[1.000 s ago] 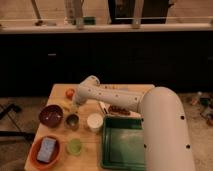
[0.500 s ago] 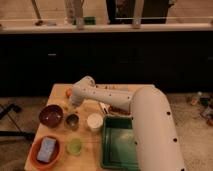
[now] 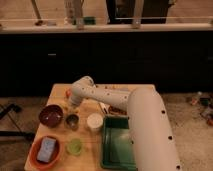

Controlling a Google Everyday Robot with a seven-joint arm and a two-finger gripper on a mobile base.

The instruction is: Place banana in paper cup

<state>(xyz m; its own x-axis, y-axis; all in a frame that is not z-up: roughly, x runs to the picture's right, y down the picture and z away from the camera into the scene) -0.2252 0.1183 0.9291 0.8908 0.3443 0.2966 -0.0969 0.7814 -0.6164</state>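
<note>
Fingers (image 3: 74, 103) over wooden table (image 3: 59, 95) far-left; dark cabinets (image 3: 150, 60) behind.

Up and left of the paper cup (image 3: 94, 121), the gripper (image 3: 73, 103) is mostly hidden under the white arm (image 3: 107, 96), and the banana cannot be made out there. Just right of the cup, the green tray (image 3: 113, 145) is partly covered by the arm and cut off at the bottom edge.

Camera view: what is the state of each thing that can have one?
paper cup: upright, nothing seen inside
metal cup: upright, beside paper cup
green cup: upright
dark bowl: upright, looks empty
orange bowl: holds a blue thing
gripper: low over table, behind the metal cup
banana: not visible
</note>
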